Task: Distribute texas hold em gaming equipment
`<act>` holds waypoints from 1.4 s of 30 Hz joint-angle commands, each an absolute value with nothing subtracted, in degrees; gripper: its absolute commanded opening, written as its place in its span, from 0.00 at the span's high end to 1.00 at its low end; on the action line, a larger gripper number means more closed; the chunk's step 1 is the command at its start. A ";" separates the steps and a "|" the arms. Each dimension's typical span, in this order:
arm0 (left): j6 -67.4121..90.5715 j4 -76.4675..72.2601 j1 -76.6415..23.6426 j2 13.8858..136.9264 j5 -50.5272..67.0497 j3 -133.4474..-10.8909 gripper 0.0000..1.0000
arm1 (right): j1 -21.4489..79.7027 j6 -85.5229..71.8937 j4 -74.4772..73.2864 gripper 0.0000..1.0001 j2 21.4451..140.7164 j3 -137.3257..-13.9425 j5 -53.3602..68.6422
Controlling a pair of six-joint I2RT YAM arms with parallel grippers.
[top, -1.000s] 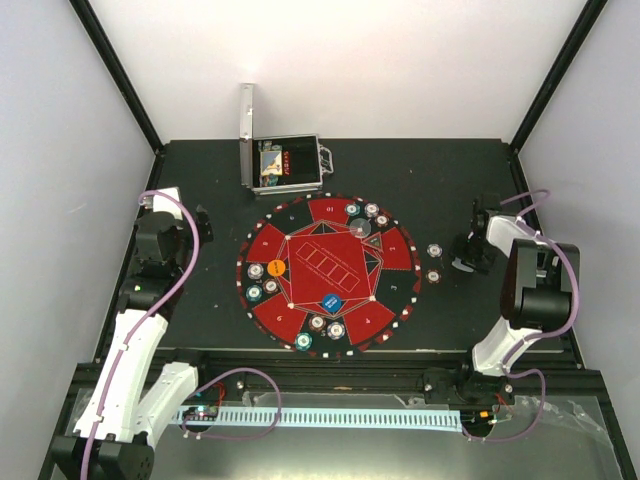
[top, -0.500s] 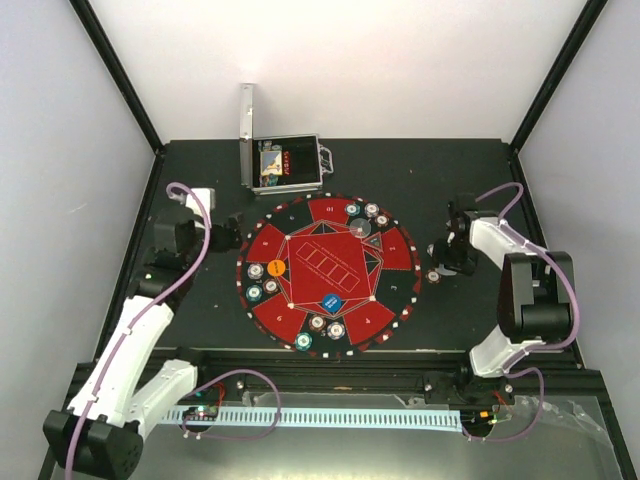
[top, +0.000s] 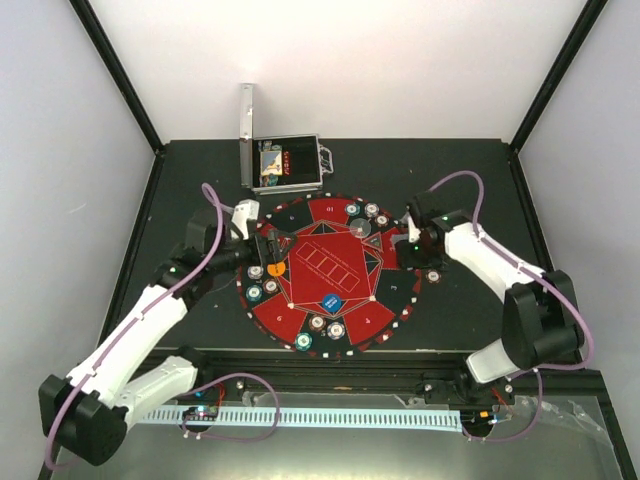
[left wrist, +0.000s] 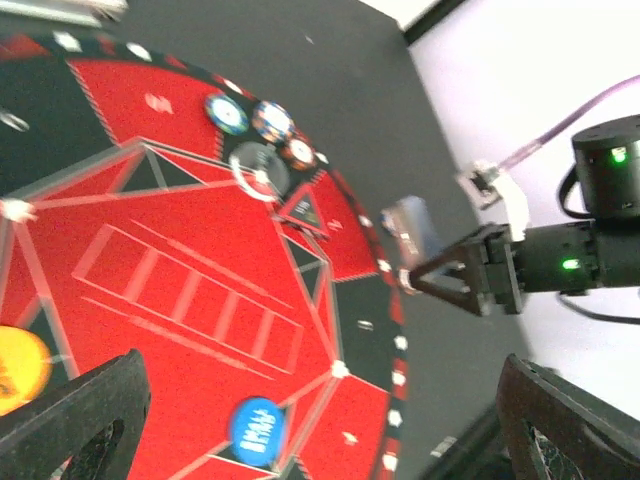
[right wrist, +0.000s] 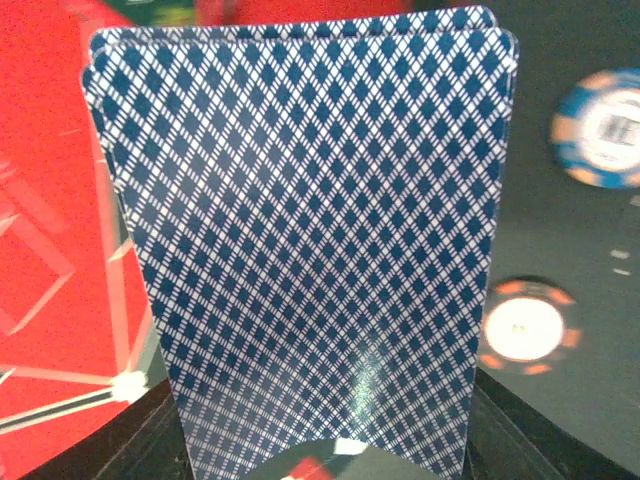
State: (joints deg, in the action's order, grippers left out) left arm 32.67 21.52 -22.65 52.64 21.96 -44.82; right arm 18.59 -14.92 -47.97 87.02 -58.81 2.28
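Poker chips, near trio (top: 317,323): on the near rim of the mat (top: 330,265), close together; unmoved over the last second. Blue disc (top: 333,303): just beyond, flat on a red panel. Left-side chip trio (top: 254,293): on the mat's left rim.

Off-mat chips (right wrist: 525,325): two on the bare table (top: 460,180) just right of the mat, one whitish with orange edge marks, one blue-striped; not yet placed on any seat.

Left gripper (top: 264,247): fingers (left wrist: 70,420) spread wide, holding nothing; now hanging over the mat's left side after swinging in from the table's left edge. Orange disc (left wrist: 15,365): below and beside it, possibly the next pickup.

Right gripper (top: 406,252): pinching the playing cards (right wrist: 320,250) by their lower edge, at least two, diamond-patterned blue backs upright and slightly fanned; carried within the last second from the right side of the table to the mat's right rim. Reads as a deal about to land on a right-hand seat panel; release not yet made.

Far chips (top: 371,209): three on the far rim, clear disc (top: 362,228) just nearer. Silver case (top: 285,165): open, beyond the mat, apart from everything else listed.
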 commanded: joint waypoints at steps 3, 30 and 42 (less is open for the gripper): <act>45.22 12.08 -23.46 58.56 40.00 -42.80 0.03 | 31.18 -10.15 -44.06 0.41 82.43 -59.15 9.92; 43.18 10.11 -23.55 80.59 58.06 -41.14 0.32 | 52.52 -2.66 -39.98 0.41 81.64 -62.47 12.79; 45.31 7.47 -24.55 83.16 61.10 -41.60 0.59 | 53.44 -1.98 -40.13 0.41 82.90 -63.37 10.98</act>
State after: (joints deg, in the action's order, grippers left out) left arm 44.14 9.56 -23.59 82.32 58.30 -41.43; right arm 52.97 -3.03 -40.91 83.00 -61.45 12.01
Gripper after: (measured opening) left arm 0.456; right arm 0.591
